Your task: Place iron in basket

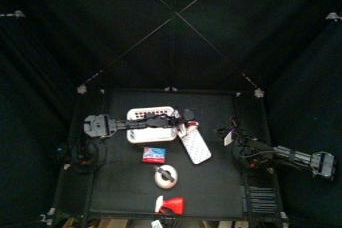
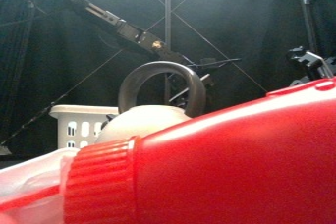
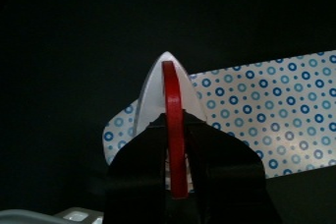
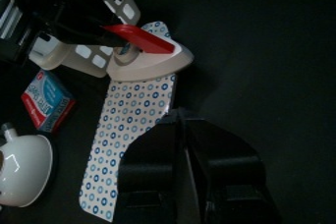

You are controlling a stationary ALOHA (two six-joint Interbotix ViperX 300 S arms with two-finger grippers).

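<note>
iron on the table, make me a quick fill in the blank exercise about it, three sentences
1. The iron has a handle coloured ___.
2. The ___ tool is shut on that handle.
3. The iron is over the dotted slab, not yet inside the white ___.

Missing words: red; left; basket.
</note>
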